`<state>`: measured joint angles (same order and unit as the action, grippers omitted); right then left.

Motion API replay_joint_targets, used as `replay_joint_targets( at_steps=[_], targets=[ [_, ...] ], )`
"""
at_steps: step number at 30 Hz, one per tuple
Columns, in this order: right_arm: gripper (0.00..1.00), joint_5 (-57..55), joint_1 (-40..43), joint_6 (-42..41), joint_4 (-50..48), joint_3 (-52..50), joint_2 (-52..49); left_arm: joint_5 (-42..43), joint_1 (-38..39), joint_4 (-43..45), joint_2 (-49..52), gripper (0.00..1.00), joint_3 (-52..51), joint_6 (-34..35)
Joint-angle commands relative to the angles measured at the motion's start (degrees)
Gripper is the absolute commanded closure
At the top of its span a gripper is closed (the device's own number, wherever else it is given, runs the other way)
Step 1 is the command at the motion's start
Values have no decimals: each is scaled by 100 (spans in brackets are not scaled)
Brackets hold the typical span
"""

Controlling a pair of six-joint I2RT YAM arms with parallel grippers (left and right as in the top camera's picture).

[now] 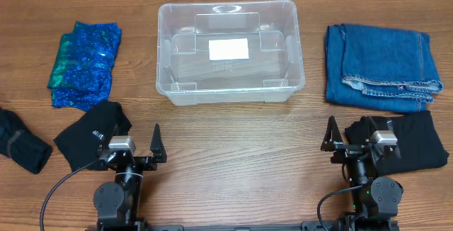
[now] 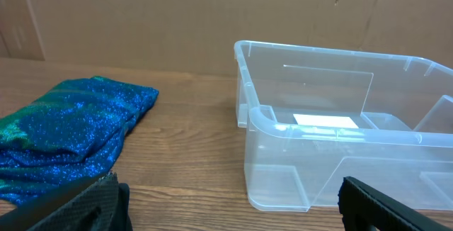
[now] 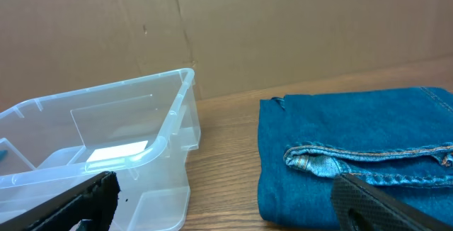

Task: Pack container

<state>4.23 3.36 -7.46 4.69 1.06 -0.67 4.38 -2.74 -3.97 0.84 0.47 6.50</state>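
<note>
The clear plastic container [image 1: 230, 82] stands empty at the back middle of the table, a white label [image 1: 228, 47] on its base. It also shows in the left wrist view [image 2: 340, 153] and the right wrist view [image 3: 106, 160]. My left gripper [image 1: 134, 149] is open and empty near the front edge, left of centre; its fingers frame bare wood in the left wrist view [image 2: 230, 206]. My right gripper [image 1: 354, 144] is open and empty near the front right; in the right wrist view [image 3: 226, 203] it sits between the container and the folded jeans [image 3: 354, 153].
A sparkly blue cloth [image 1: 85, 64] lies at the back left. Folded blue jeans [image 1: 382, 66] lie at the back right. Black garments lie at the front left [image 1: 92, 132], the far left edge [image 1: 21, 144] and the front right [image 1: 414, 149]. A cardboard wall stands behind the table.
</note>
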Motion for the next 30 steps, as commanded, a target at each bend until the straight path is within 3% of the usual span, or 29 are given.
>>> replay_joint_targets(
  at_steps=[1,9,12,17,23,30],
  targets=[
    [0,-26,15,39,-28,-59,44,-35,-35,-11,-48,0,-20,37],
    [0,-28,15,39,-28,-59,44,-48,-35,20,-48,0,-20,39],
    [0,-26,15,39,-28,-59,44,313,-28,87,-48,0,-15,356],
    [0,-28,15,39,-28,-59,44,516,-31,-507,361,0,1008,579],
    [0,-26,15,39,-28,-59,44,398,-35,-1637,2653,0,3414,404],
    [0,-26,15,39,-28,-59,44,-802,-286,-4345,6242,0,6929,44]
  ],
)
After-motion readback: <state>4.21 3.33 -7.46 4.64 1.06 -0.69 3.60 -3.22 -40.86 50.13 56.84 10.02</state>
